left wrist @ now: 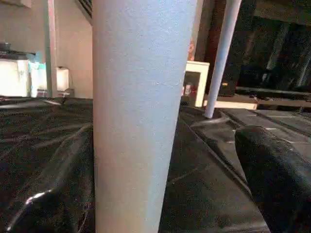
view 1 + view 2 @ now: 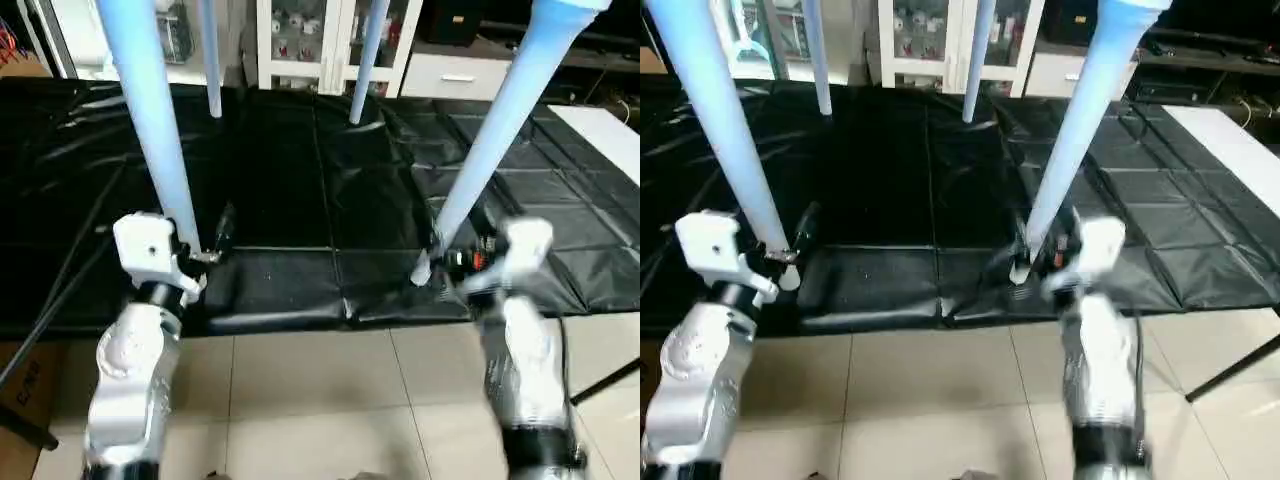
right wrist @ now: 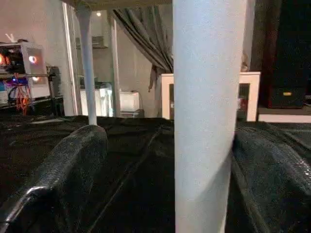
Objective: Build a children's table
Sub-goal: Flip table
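Observation:
The children's table stands upright on a black mat (image 2: 300,200), and its top rises out of the head views. A strip of the top's underside (image 3: 121,3) shows in the right wrist view. My left gripper (image 2: 200,250) is open around the foot of the near left leg (image 2: 150,110), with one black finger (image 1: 277,174) well apart from the tube. My right gripper (image 2: 450,250) is open around the near right leg (image 2: 500,120), low down, with a finger (image 3: 68,165) standing off it. Two far legs (image 2: 211,60) (image 2: 368,60) rest on the mat behind.
A white glass-door cabinet (image 2: 320,40) stands behind the mat. A white board (image 2: 605,130) lies at the right, and a cardboard box (image 2: 30,390) sits on the tiled floor (image 2: 330,400) at the lower left. A black rod (image 2: 610,375) slants at the lower right.

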Available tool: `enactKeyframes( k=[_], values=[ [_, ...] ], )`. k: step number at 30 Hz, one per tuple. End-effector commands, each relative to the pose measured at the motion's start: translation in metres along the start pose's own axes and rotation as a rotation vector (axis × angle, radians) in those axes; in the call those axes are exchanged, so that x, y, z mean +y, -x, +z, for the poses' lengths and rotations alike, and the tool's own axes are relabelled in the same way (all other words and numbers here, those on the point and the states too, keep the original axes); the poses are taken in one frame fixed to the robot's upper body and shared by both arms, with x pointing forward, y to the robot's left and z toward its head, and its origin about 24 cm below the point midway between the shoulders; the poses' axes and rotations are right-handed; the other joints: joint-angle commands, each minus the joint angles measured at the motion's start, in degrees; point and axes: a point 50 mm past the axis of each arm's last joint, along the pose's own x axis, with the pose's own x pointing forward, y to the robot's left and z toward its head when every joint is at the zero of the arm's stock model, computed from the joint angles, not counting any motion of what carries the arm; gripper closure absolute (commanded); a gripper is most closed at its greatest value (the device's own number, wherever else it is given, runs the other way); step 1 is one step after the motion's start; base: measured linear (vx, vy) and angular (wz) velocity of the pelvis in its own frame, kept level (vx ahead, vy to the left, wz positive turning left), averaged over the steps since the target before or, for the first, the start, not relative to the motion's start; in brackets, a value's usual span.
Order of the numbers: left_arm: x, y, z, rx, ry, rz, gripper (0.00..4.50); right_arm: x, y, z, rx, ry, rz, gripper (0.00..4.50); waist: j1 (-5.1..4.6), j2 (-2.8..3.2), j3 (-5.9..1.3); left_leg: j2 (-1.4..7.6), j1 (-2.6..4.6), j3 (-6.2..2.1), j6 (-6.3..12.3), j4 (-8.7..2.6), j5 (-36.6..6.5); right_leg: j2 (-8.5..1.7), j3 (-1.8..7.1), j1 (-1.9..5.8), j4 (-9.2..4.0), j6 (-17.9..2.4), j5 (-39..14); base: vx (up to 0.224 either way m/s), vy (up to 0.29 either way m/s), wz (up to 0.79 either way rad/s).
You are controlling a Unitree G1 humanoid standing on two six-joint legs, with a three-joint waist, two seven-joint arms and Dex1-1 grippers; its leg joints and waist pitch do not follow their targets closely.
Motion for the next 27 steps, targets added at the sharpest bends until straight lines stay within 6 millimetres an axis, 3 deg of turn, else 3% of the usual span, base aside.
enactKeyframes(
  k=[1,6,9,13,17,27],
  values=[
    [-0.005,-0.001,0.004,-0.01,0.003,-0.019,0.02,0.0,-0.004,0.008,-0.035,0.023,0.004,0.0,-0.54,1.28,-3.57,0.18,0.24,-0.11,1.47,-4.55,-16.32,-4.4,2.85,2.11,-6.5,-4.29,-21.66,0.0,0.0,0.0],
    [-0.004,-0.001,0.005,-0.004,-0.006,-0.026,0.02,-0.001,-0.006,0.009,-0.038,0.025,0.004,0.0,-0.56,1.27,-3.34,0.13,0.24,-0.27,1.5,-4.65,-17.1,-4.38,2.75,1.9,-6.73,-3.14,-23.41,0.0,0.0,0.0],
    [-0.001,-0.001,0.007,0.004,-0.095,-0.015,0.02,-0.001,-0.006,0.011,-0.046,0.036,0.0,0.0,-0.54,1.28,-3.37,0.19,0.16,-0.33,1.59,-4.68,-16.71,-4.39,2.78,1.94,-6.61,-3.13,-22.62,0.0,0.0,0.0],
    [0.005,-0.001,0.01,-0.013,-0.194,0.023,0.02,0.0,-0.006,0.011,-0.048,0.037,0.002,0.0,-0.7,1.74,-3.46,0.2,0.12,-0.41,1.67,-4.69,-16.12,-4.36,2.83,2.06,-6.33,-3.88,-20.35,0.0,0.0,0.0],
    [0.014,-0.007,0.016,-0.061,-0.115,0.105,0.02,0.001,-0.006,0.012,-0.047,0.034,0.006,0.0,-1.08,1.62,-3.59,0.08,-0.03,-0.39,1.66,-4.58,-15.91,-4.36,2.78,2.34,-6.22,-5.07,-18.97,0.0,0.0,0.0],
    [0.002,0.004,0.017,-0.068,0.038,0.013,0.02,0.004,-0.002,0.01,-0.047,0.026,0.02,0.0,-1.46,1.55,-3.56,0.1,-0.17,-0.36,1.8,-4.48,-16.27,-4.44,2.84,2.24,-6.3,-5.1,-20.53,0.0,0.0,0.0]
  ],
)
